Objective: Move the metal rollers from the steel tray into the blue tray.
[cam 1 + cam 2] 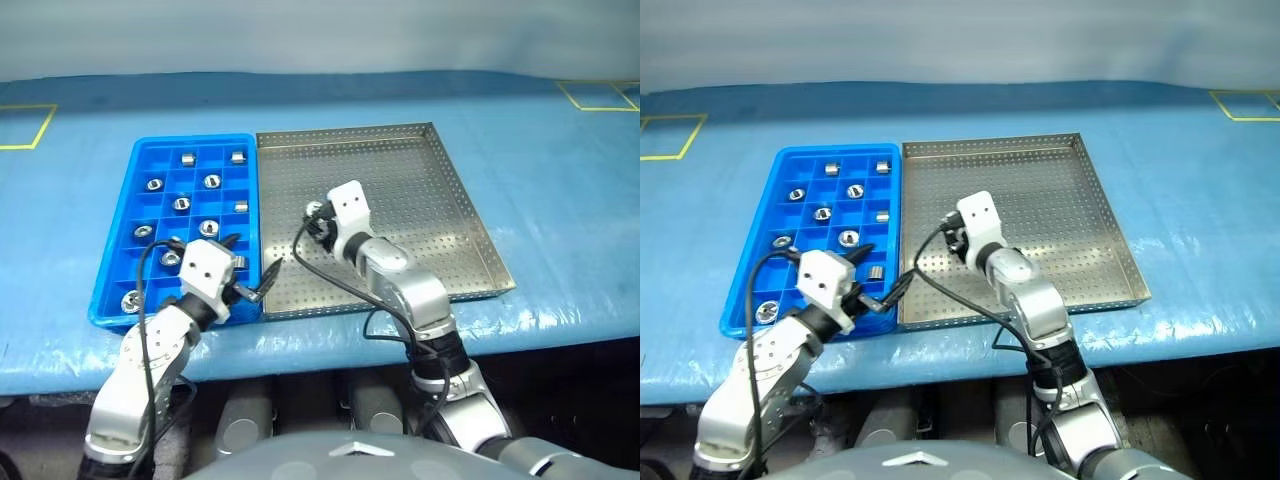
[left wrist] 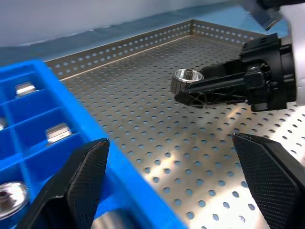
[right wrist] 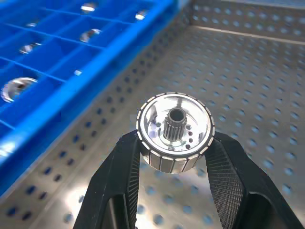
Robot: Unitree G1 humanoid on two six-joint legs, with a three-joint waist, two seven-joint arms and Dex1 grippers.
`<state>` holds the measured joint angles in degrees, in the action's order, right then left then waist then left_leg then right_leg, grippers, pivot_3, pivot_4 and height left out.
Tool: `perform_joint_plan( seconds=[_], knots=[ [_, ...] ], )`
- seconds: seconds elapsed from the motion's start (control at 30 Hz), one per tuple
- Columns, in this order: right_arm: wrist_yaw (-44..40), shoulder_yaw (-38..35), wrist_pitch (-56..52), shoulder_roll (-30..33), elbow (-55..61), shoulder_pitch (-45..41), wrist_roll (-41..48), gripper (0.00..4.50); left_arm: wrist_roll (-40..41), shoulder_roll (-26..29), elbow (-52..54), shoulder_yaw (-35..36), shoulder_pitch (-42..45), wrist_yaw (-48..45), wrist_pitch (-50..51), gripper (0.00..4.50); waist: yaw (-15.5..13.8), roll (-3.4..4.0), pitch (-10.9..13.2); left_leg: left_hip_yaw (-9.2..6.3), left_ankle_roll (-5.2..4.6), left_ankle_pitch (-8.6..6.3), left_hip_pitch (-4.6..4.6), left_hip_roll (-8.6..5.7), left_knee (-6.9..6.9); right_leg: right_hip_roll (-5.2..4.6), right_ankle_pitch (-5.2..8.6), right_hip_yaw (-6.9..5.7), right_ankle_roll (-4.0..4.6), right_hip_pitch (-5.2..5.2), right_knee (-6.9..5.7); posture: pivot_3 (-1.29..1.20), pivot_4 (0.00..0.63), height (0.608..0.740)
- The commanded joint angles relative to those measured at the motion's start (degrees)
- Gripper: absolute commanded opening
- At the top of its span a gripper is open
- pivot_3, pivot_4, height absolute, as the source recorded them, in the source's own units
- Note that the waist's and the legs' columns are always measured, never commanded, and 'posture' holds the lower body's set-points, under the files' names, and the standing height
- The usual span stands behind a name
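Right hand [image 3: 174, 157]: clenched on one metal roller [image 3: 175, 131], a black finger pressed against each side of its ribbed rim, its central hole facing the wrist camera.
Held roller: lifted clear of the perforated floor of the steel tray [image 1: 450, 215], above the tray's left part, not far from the wall it shares with the blue tray [image 1: 120, 290].
Left hand [image 1: 248, 268]: released, its two black fingers spread wide with nothing between them, hovering over the near right corner of the blue tray at the seam with the steel tray.
Hands to each other: apart; the left wrist view looks across at the right hand carrying the roller.
Steel tray: sits on the blue worktop [image 1: 560, 180], touching the blue tray along its left wall; no loose roller can be made out on its floor.
Blue tray: left of the steel tray; about ten rollers [image 1: 212, 181] lie one per compartment, some upright, some on their sides.
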<state>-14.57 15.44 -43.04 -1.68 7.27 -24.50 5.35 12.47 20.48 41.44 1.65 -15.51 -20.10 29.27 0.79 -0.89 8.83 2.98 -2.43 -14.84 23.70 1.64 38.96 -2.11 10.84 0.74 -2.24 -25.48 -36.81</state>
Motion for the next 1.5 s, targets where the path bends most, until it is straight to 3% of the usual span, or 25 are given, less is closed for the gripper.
perform_joint_plan(
  seconds=[0.03,0.37,0.77,0.8,1.03,1.33,1.5],
  knots=[
    [-3.02,3.40,0.81,-1.76,1.56,-2.34,1.61,1.66,1.17,-0.44,6.63,4.28,-3.69,1.55,-0.26,4.50,-1.01,-0.02,0.00,-0.02,0.01,-0.01,0.01,-0.02,0.00,-0.03,0.01,-0.03,0.02,0.02,0.01,0.22,0.150,0.740],
    [-9.89,16.53,2.61,-2.39,-1.53,-1.28,0.10,1.66,2.15,-3.91,13.47,9.28,-17.78,4.46,-1.19,4.50,-4.69,0.00,0.03,-0.15,0.07,-0.09,0.02,-0.03,-0.02,-0.24,0.06,-0.44,0.02,-0.04,0.32,0.32,0.150,0.740],
    [-11.95,19.71,1.00,-0.98,-1.22,1.69,-0.44,1.66,1.79,-4.39,13.42,7.83,-18.45,4.93,-0.81,4.50,-6.40,0.02,0.03,-0.47,0.18,-0.17,0.11,-0.02,-0.12,-0.27,0.09,-0.85,0.07,0.04,0.68,0.32,0.150,0.740],
    [-12.03,19.53,0.85,-0.78,-0.96,1.80,-0.39,2.38,1.85,-4.24,13.24,7.49,-17.99,4.86,-0.65,4.50,-6.40,0.02,0.03,-0.48,0.17,-0.18,0.11,-0.02,-0.14,-0.27,0.09,-0.87,0.07,0.05,0.71,0.32,0.150,0.740],
    [-10.39,16.14,-0.47,0.27,2.45,2.84,-0.22,4.46,3.25,-2.29,12.14,6.26,-13.54,3.11,0.82,4.50,-6.89,0.04,0.00,-0.56,0.17,-0.18,0.12,-0.08,-0.10,-0.37,0.09,-1.01,0.06,0.17,0.77,0.25,0.150,0.740],
    [-7.52,6.40,4.29,3.44,13.74,8.04,1.58,4.46,5.28,1.41,7.03,3.64,-1.62,-0.21,3.33,4.50,-4.98,-0.01,-0.03,-0.57,0.17,-0.16,0.15,-0.07,-0.12,-0.30,0.09,-1.05,0.07,0.16,0.77,0.08,0.150,0.740],
    [-6.19,2.10,6.79,7.31,19.72,11.97,0.92,4.46,5.74,2.81,3.13,2.83,5.15,-2.09,3.51,4.50,-2.22,0.00,-0.02,-0.51,0.16,-0.15,0.11,-0.08,-0.11,-0.28,0.07,-0.99,0.05,0.48,0.76,-0.02,0.150,0.740]
  ],
)
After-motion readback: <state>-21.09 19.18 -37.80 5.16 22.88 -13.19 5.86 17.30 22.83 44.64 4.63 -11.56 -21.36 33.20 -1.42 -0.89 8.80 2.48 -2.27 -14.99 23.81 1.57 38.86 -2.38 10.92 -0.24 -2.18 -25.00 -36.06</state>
